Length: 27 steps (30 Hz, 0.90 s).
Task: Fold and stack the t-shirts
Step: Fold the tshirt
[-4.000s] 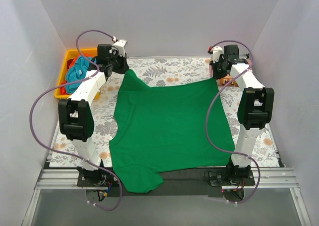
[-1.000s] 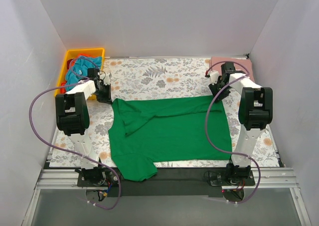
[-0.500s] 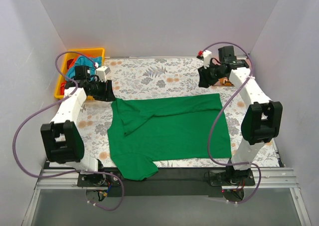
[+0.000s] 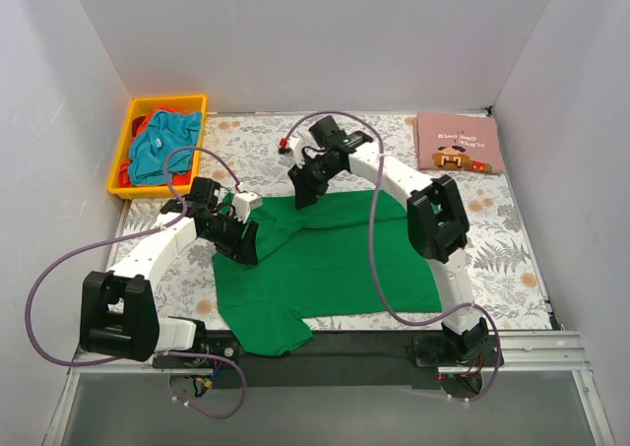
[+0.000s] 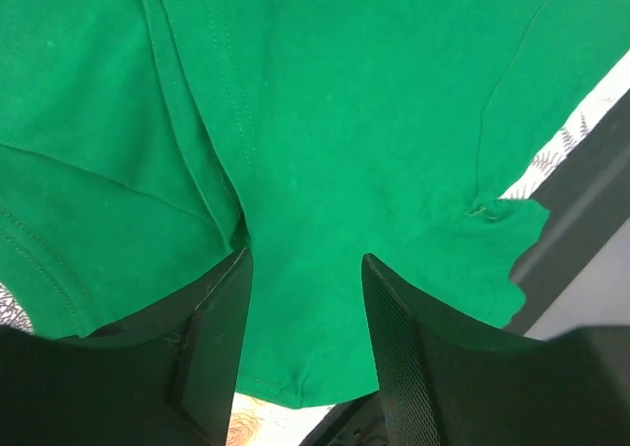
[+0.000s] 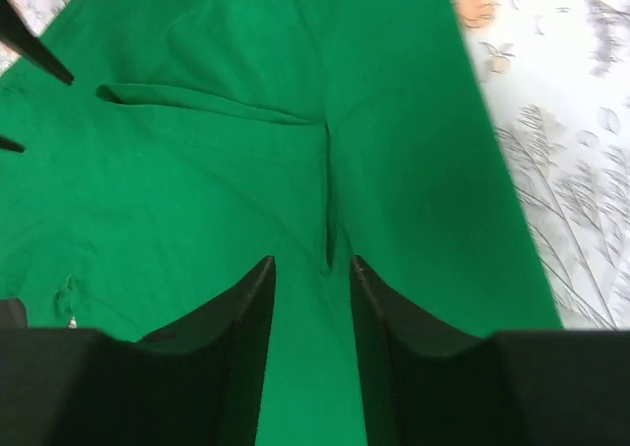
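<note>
A bright green t-shirt (image 4: 345, 259) lies with only its far side folded over on the floral table cover (image 4: 295, 151), one sleeve hanging over the near edge. My left gripper (image 4: 241, 241) hovers over the shirt's left part, by the sleeve and collar seams. In the left wrist view it (image 5: 305, 264) is open, with flat green cloth (image 5: 345, 121) below. My right gripper (image 4: 300, 192) is over the shirt's far folded edge. In the right wrist view it (image 6: 312, 262) stands open, and a short crease in the green cloth (image 6: 246, 190) runs between its fingertips. A folded pink t-shirt (image 4: 458, 143) lies at the back right.
A yellow bin (image 4: 133, 121) at the back left holds a teal t-shirt (image 4: 162, 146) and a red one (image 4: 126, 175). The black table front (image 5: 591, 170) shows just past the shirt's hanging sleeve. Floral cover (image 6: 571, 170) borders the shirt on the right.
Both arms have swung inward from the shirt's far corners. The left gripper now sits over the shirt's left part, the right over the middle of its far edge. The left jaws have opened.
</note>
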Each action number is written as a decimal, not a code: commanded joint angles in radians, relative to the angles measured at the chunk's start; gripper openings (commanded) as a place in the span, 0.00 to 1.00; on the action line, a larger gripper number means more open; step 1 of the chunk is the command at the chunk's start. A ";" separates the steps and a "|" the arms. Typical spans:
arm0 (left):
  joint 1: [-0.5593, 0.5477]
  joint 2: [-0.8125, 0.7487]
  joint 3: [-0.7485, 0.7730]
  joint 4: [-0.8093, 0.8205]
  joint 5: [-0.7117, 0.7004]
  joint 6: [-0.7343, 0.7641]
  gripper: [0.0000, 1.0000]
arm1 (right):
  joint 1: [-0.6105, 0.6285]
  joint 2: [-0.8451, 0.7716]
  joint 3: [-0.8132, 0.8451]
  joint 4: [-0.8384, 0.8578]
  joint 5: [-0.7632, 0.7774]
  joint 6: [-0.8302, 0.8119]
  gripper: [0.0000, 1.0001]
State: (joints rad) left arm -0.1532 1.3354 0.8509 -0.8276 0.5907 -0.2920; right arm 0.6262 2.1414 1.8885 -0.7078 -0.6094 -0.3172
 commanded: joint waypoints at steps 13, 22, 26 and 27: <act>-0.052 -0.002 -0.064 0.142 -0.094 0.010 0.55 | 0.135 0.238 0.208 0.045 0.043 0.086 0.49; -0.071 0.002 -0.091 0.150 -0.114 0.013 0.55 | 0.164 0.258 0.173 0.062 0.053 0.086 0.49; -0.071 0.002 -0.098 0.154 -0.124 0.008 0.55 | 0.171 0.272 0.179 0.061 0.050 0.086 0.50; -0.071 0.004 -0.098 0.157 -0.126 0.004 0.55 | 0.171 0.273 0.179 0.062 0.053 0.086 0.49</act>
State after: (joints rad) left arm -0.2192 1.3533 0.7605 -0.6964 0.4789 -0.2878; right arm 0.7883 2.3959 2.0644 -0.6708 -0.5549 -0.2382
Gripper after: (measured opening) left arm 0.545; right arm 0.493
